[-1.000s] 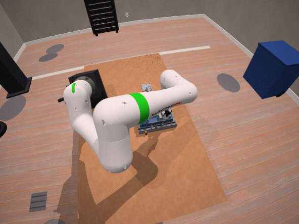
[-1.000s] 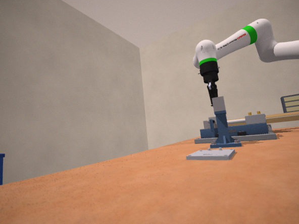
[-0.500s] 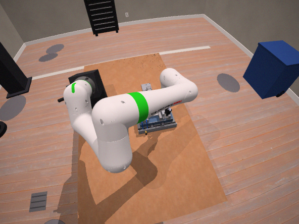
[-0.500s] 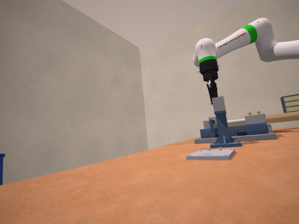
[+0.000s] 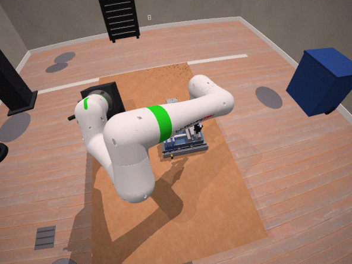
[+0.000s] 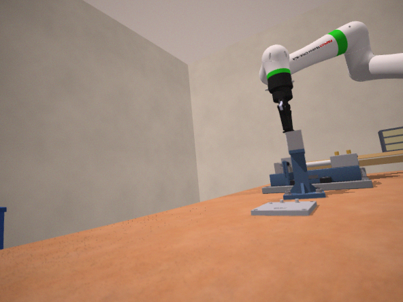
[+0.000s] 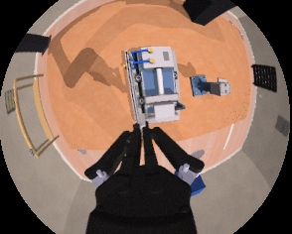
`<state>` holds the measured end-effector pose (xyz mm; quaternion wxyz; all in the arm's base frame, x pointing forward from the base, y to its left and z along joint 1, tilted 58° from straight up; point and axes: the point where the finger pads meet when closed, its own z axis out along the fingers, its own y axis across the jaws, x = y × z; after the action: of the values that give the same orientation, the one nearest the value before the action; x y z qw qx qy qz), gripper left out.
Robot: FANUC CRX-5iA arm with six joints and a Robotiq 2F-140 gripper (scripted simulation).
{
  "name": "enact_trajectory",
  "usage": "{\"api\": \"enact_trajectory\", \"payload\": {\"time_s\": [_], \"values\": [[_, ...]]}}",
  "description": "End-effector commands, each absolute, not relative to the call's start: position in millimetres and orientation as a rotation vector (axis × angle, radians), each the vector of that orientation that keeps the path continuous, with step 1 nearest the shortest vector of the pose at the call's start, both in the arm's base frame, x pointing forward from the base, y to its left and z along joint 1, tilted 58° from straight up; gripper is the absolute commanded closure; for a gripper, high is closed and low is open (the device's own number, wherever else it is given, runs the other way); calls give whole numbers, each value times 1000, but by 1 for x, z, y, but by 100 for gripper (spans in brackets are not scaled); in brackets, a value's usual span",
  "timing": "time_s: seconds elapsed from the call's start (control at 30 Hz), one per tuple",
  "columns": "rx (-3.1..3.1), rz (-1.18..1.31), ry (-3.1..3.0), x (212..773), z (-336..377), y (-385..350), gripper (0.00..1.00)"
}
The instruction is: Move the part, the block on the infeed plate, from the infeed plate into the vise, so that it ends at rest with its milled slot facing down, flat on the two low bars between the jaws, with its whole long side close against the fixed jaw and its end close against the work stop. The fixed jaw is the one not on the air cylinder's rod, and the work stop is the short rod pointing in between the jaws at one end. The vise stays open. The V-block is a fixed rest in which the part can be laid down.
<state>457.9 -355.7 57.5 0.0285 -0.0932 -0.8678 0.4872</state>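
The part point(image 6: 294, 140), a grey block, lies in the vise between the jaws; the wrist view shows the blue V-block to the right of the vise. The grey infeed plate point(image 6: 284, 208) lies bare on the table in front of them. My gripper point(image 6: 287, 129) is shut with nothing between its fingers. It hangs well above the vise point(image 7: 155, 85), with its fingertips point(image 7: 141, 133) over the vise's near edge and apart from the part. The vise point(image 5: 184, 144) stands open; my arm hides part of it in the top view, which shows the gripper point(image 5: 197, 129) under the forearm.
The infeed plate point(image 5: 172, 100) peeks out behind my forearm. A blue cabinet point(image 5: 322, 80) stands at the right, a black rack point(image 5: 119, 12) at the back wall and a black pedestal point(image 5: 102, 99) beside the robot base.
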Motion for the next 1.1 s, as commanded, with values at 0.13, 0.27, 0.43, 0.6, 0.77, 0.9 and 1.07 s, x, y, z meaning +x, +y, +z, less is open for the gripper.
{"api": "enact_trajectory", "payload": {"time_s": [0.13, 0.27, 0.43, 0.6, 0.77, 0.9, 1.07], "values": [[-287, 1504, -2678, 460, 66, -342, 100], [-287, 1504, -2678, 461, 67, -340, 100], [-287, 1504, -2678, 461, 69, -338, 100], [-287, 1504, -2678, 461, 69, -337, 100], [-287, 1504, -2678, 461, 69, -337, 100], [-287, 1504, -2678, 461, 69, -337, 100], [-287, 1504, -2678, 461, 69, -337, 100]]}}
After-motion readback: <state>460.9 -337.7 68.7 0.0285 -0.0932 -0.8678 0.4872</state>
